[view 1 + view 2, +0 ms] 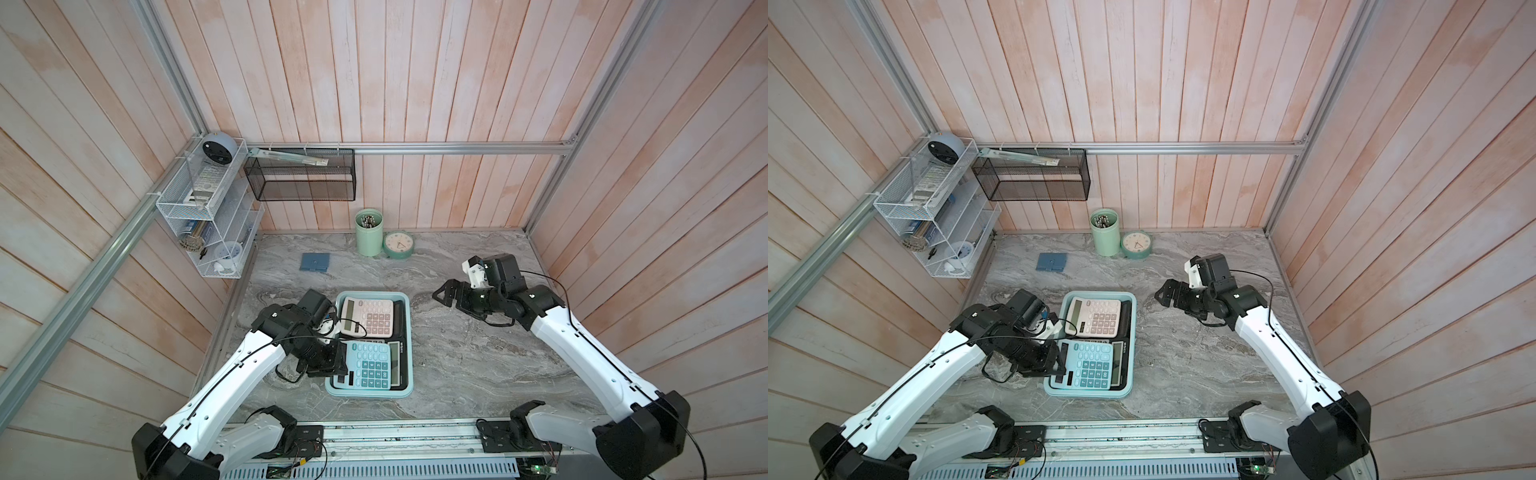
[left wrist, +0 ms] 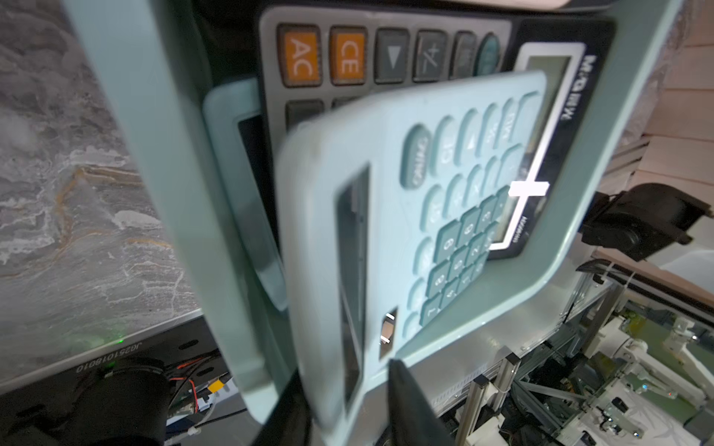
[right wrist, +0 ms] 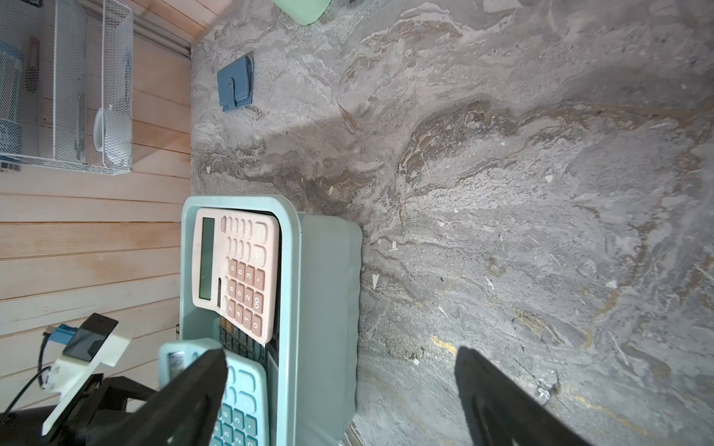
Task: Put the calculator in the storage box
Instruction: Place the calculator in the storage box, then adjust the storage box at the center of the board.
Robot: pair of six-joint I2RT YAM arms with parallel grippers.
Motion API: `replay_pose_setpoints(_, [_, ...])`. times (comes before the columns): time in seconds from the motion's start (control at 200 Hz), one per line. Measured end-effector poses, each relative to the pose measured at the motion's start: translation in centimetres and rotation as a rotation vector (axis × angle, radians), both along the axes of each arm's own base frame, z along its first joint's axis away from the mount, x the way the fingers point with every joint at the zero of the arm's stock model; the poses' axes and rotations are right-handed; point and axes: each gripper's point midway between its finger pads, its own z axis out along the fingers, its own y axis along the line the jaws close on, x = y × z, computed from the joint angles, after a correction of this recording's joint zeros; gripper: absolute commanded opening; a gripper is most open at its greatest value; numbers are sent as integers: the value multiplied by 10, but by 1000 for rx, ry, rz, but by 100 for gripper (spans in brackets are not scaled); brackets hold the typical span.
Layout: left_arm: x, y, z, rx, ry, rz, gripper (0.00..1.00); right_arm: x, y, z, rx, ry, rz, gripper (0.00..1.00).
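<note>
Calculator (image 1: 370, 365), teal, lies tilted inside storage box (image 1: 410, 332): release step. Left gripper (image 1: 340, 368) jaws apart around its left edge, apparently not gripping (blurry). Next: lift clear of rim.

The storage box (image 3: 289, 270) sits on the grey marbled worktop (image 3: 502, 193). In it a pink calculator (image 3: 235, 270) rests on a dark calculator (image 3: 237, 341) (only a strip of keys shows). Just beside them is a light blue calculator (image 3: 241, 401). The right gripper (image 3: 340, 359) hovers with its jaws wide apart. A blue wallet (image 3: 235, 83) lies well apart from the box, nearer the white wire rack (image 3: 77, 96).
</note>
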Motion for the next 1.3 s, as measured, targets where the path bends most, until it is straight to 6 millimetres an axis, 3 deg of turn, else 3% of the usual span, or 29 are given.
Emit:
replay_pose_setpoints(0.155, [16, 8, 13, 56, -78, 26, 92, 0, 4, -4, -4, 10, 10, 98])
replay_pose_setpoints(0.425, [54, 34, 31, 141, -259, 182, 100, -6, 18, -5, 2, 9, 57, 98])
replay_pose_setpoints(0.515, [63, 40, 27, 137, -291, 251, 100, -8, 26, -5, 13, 6, 81, 97])
replay_pose_setpoints(0.615, [68, 46, 7, 124, -279, 331, 100, -12, 39, -7, 22, 7, 117, 95])
replay_pose_setpoints(0.75, [68, 33, -22, 40, -227, 387, 100, -22, 57, -21, 25, 44, 167, 94])
replay_pose_setpoints(0.845, [70, 21, -32, -39, -205, 417, 100, -31, 71, -31, 19, 72, 208, 93])
replay_pose_setpoints(1.03, [82, -1, -26, -208, -215, 475, 100, -41, 93, -40, 42, 106, 254, 91])
replay_pose_setpoints(1.3, [103, -19, -24, -326, -214, 541, 100, -31, 88, -41, 51, 113, 205, 90])
